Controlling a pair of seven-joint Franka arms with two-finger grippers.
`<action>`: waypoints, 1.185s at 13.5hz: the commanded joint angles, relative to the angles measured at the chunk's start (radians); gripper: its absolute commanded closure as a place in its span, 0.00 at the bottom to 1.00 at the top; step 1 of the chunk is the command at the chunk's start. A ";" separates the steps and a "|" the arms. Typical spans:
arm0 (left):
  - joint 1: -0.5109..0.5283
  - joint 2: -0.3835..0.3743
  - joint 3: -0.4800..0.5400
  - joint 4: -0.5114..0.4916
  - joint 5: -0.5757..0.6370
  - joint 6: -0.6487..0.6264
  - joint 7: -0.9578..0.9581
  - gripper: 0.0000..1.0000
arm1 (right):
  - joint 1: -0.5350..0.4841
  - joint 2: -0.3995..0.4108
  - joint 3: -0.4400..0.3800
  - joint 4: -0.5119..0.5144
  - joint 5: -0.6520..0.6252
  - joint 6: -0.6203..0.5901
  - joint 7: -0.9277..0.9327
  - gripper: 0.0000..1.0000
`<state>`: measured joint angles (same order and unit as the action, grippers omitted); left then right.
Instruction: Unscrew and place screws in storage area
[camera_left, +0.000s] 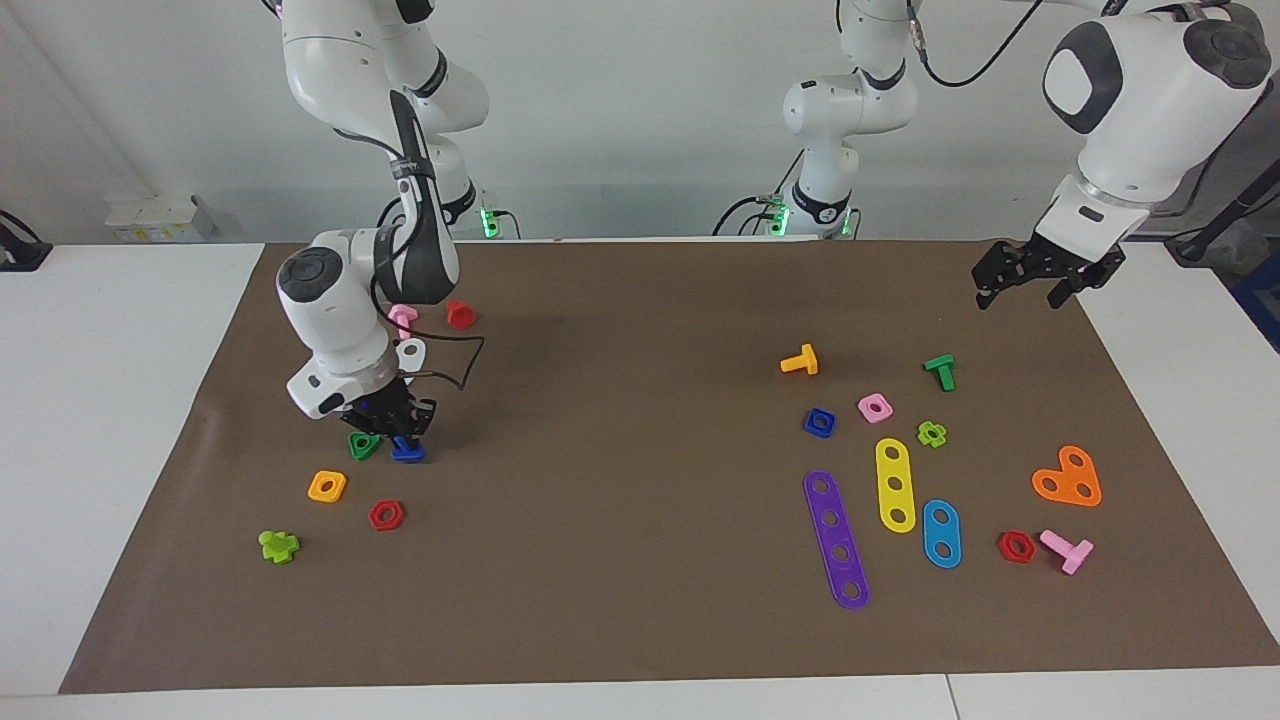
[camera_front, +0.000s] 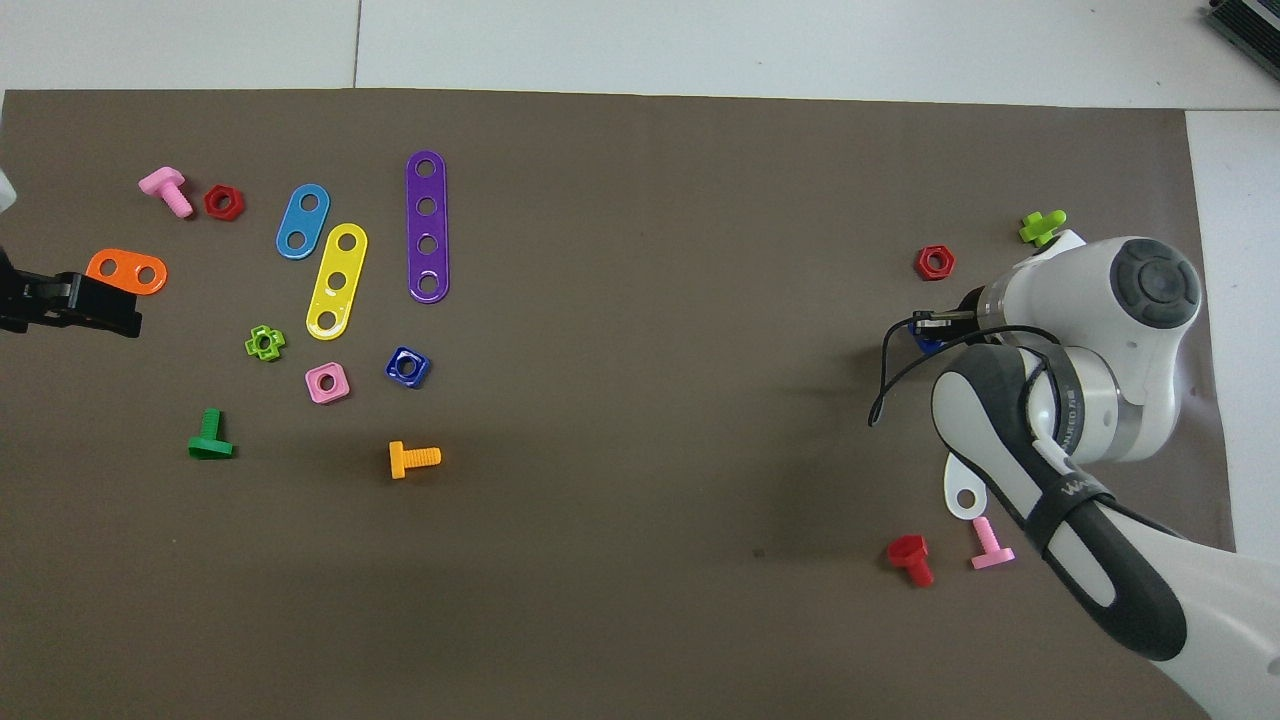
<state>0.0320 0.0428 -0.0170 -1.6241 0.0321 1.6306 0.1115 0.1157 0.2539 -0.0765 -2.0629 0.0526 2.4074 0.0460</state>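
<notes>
A dark-blue screw (camera_left: 408, 450) lies on the brown mat (camera_left: 640, 620) at the right arm's end, beside a green triangular nut (camera_left: 364, 445). My right gripper (camera_left: 392, 428) is low, right over the screw and at its top. In the overhead view only a blue edge of the screw (camera_front: 926, 341) shows under the right gripper (camera_front: 940, 322). The dark-blue square nut (camera_left: 819, 422) lies apart at the left arm's end, also seen from overhead (camera_front: 407, 367). My left gripper (camera_left: 1030, 285) hangs open and empty in the air over the mat's edge and waits; overhead it (camera_front: 100, 305) is beside the orange plate.
Near the screw lie an orange nut (camera_left: 327, 486), a red nut (camera_left: 386, 514), a lime bolt (camera_left: 279, 545), a pink bolt (camera_left: 403, 318) and a red bolt (camera_left: 459, 314). At the left arm's end lie an orange bolt (camera_left: 800, 361), a green bolt (camera_left: 941, 371) and several strips including a purple strip (camera_left: 836, 538).
</notes>
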 joint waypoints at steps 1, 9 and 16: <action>0.006 -0.023 -0.003 -0.028 0.012 0.009 0.000 0.00 | -0.016 0.001 0.011 -0.010 0.020 0.036 -0.031 0.00; 0.006 -0.023 -0.003 -0.028 0.012 0.009 0.000 0.00 | -0.040 -0.191 -0.002 0.300 0.006 -0.501 -0.020 0.00; 0.006 -0.023 -0.003 -0.028 0.012 0.009 -0.001 0.00 | -0.045 -0.257 -0.045 0.535 -0.071 -0.899 0.040 0.00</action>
<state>0.0320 0.0428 -0.0170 -1.6241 0.0321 1.6306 0.1115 0.0814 -0.0197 -0.1173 -1.6035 0.0001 1.5866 0.0656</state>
